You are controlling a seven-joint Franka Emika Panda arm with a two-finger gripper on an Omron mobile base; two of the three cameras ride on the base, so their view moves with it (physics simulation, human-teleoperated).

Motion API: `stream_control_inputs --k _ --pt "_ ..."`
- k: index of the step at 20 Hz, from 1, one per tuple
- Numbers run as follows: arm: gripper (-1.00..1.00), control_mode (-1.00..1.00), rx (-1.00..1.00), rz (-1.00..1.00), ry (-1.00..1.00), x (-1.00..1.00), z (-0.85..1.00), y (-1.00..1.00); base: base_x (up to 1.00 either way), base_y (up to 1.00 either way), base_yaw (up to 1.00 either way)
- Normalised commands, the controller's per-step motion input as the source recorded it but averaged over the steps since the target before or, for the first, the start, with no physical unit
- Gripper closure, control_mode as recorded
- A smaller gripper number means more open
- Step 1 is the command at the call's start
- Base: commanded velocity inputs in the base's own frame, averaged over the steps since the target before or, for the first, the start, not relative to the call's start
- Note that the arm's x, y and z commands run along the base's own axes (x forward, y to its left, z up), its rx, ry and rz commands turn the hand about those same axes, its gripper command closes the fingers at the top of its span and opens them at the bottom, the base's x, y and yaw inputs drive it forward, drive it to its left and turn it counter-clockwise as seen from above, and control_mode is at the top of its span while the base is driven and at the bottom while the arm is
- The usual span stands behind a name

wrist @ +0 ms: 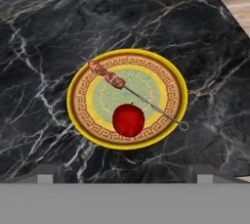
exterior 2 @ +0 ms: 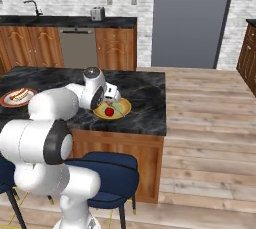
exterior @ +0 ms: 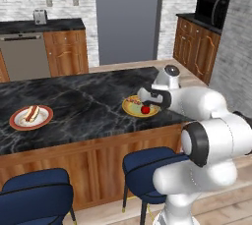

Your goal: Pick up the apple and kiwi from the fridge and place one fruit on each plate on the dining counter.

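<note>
The red apple lies on the yellowish plate near the right end of the black marble dining counter, beside a meat skewer. My gripper hovers just above the apple, open, with its fingertips wide apart and nothing between them. From the right side the hand hangs over the same plate. The white red-rimmed plate at the counter's left holds a sausage in a bun. The kiwi is out of view.
Blue stools stand under the counter's near edge. Wall counters with a toaster, a dishwasher and a microwave line the back and right. A tall blue-grey panel stands at the back; I cannot tell if it is the fridge.
</note>
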Motion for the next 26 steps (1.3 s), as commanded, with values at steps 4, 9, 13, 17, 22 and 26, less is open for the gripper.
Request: stream_control_inputs --k 4,9,13,17,22,26 --pt "-1.0 -1.0 0.0 0.0 -0.28 -0.98 0.3 0.0 0.0 0.0 0.0" --pt "-1.0 -1.0 0.0 0.0 -0.26 -0.95 0.52 0.0 0.0 0.0 0.0" --pt "-1.0 -1.0 0.0 0.0 -0.24 -0.87 0.63 0.0 0.0 0.0 0.0" --pt "-1.0 -1.0 0.0 -0.01 -0.24 -0.9 0.52 0.0 0.0 0.0 0.0" --pt "-1.0 -1.0 0.0 -0.06 -0.12 -0.97 0.13 0.0 0.0 0.0 0.0" --pt "-1.0 -1.0 -0.01 -0.03 0.0 -0.97 -0.03 0.01 0.0 0.0 0.0"
